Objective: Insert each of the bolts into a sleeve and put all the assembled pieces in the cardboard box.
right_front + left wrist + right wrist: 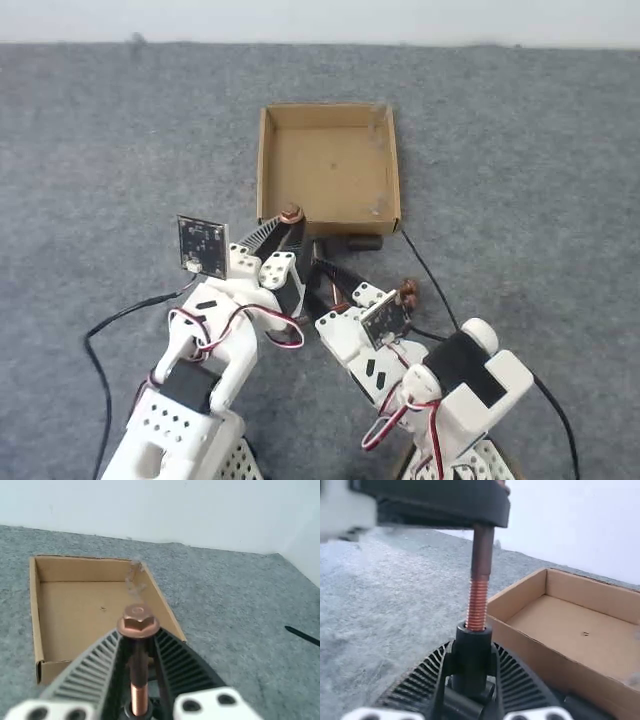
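Right gripper clamping sleeve meets left gripper clamping bolt, beside cardboard box.

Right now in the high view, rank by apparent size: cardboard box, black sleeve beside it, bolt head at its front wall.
cardboard box
black sleeve
bolt head, barely smaller; held nearer the camera, so unsure

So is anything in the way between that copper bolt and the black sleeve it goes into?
Nothing visible. The bolt hangs straight above the sleeve, its threaded tip already at the sleeve's opening.
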